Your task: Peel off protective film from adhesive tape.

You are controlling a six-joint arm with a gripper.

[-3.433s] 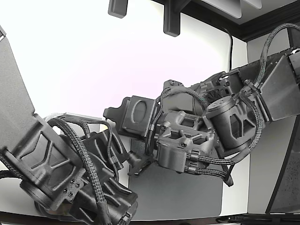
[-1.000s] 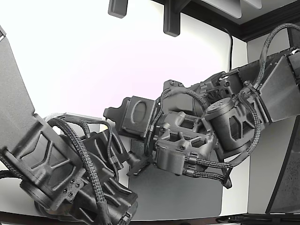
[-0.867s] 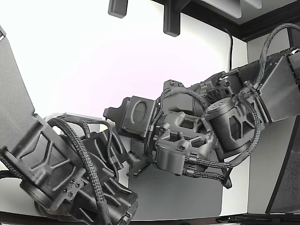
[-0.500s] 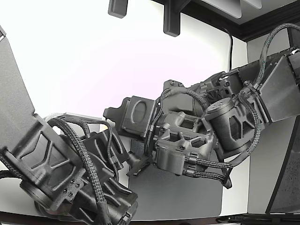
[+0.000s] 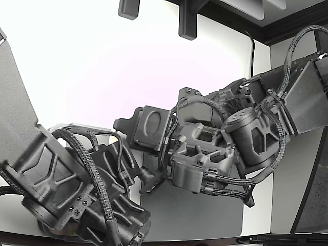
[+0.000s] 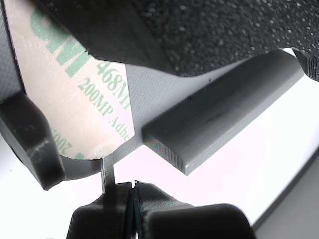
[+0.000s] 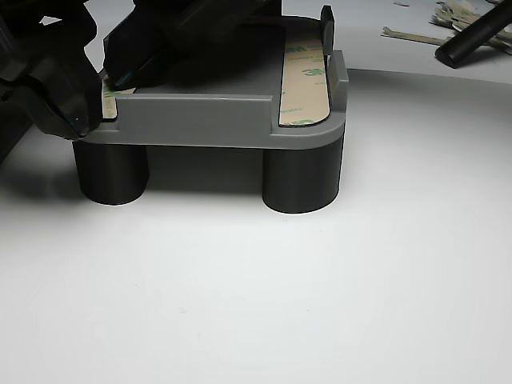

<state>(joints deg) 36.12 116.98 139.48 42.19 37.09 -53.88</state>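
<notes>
Two strips of film-covered tape lie on the grey fixture, and my gripper works at the 9 o'clock strip, its grip hidden, so next I must pinch a corner.

Tape strips atop legged fixture
</notes>
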